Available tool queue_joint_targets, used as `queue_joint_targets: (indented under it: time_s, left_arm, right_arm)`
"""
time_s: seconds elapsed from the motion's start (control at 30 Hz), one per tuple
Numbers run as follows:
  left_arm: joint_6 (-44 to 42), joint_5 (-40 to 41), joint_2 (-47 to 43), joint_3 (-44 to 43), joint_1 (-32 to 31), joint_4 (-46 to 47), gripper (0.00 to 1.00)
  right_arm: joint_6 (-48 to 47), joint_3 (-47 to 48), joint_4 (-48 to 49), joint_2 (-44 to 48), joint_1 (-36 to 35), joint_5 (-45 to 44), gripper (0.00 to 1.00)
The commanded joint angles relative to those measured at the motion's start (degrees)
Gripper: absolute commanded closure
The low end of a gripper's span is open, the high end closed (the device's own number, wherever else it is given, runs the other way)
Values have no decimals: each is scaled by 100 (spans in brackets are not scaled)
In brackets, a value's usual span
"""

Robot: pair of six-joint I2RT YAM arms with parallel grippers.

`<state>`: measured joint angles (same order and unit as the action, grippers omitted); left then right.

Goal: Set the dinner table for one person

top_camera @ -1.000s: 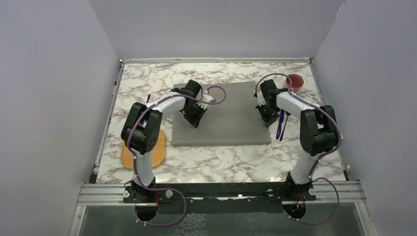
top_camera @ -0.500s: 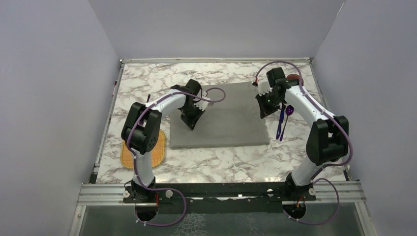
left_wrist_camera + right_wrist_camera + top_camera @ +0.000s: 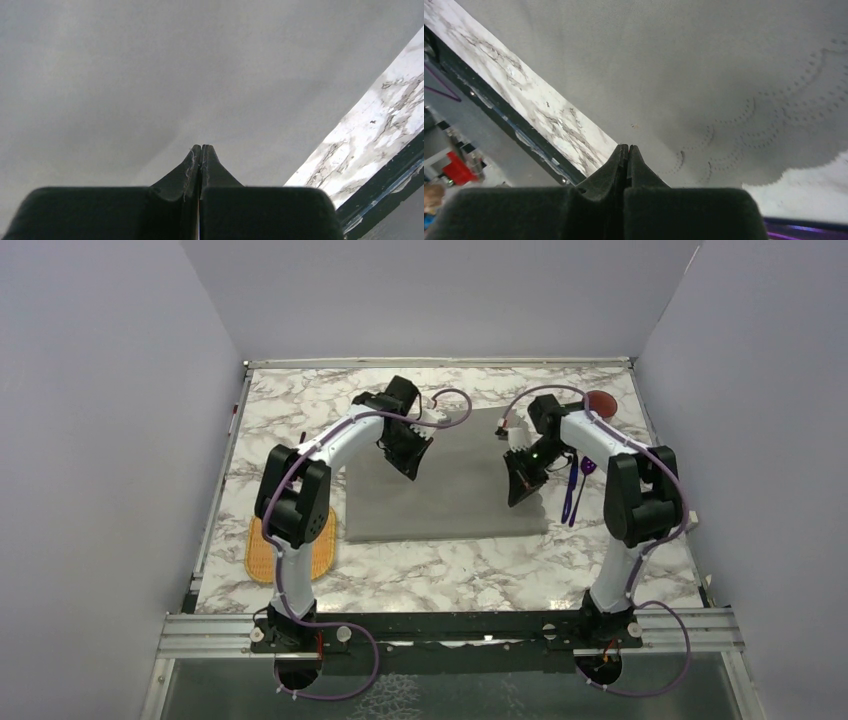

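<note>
The table (image 3: 450,565), a marble top with metal edging, fills the space between the lavender walls in the top view. A grey placemat (image 3: 460,490) lies flat on its middle, its right edge scalloped and stitched with dotted arcs.

The left gripper (image 3: 413,468) hangs over the mat's far left part. Its jaws are pressed together with nothing between them. The right gripper (image 3: 517,495) points at the mat's right side, also closed tight and empty. Neither tip touches the cloth.

Purple cutlery (image 3: 572,490) lies on the marble just right of the mat. A red cup (image 3: 600,403) stands at the far right corner. An orange mat (image 3: 258,555) lies near the left edge, partly under the left arm.
</note>
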<state>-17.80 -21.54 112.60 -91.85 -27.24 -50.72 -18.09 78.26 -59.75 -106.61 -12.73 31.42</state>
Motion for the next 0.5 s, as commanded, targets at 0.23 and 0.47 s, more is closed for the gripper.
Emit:
queue_joint_targets:
  time_s: [0.23, 0.47]
  left_arm:
    - [-196, -887, 723, -214, -35, 24, 100]
    - [-178, -481, 934, -163, -35, 143, 100]
  right_arm:
    - [11, 168, -90, -844, 12, 358, 99]
    - [96, -66, 89, -872, 15, -9, 99]
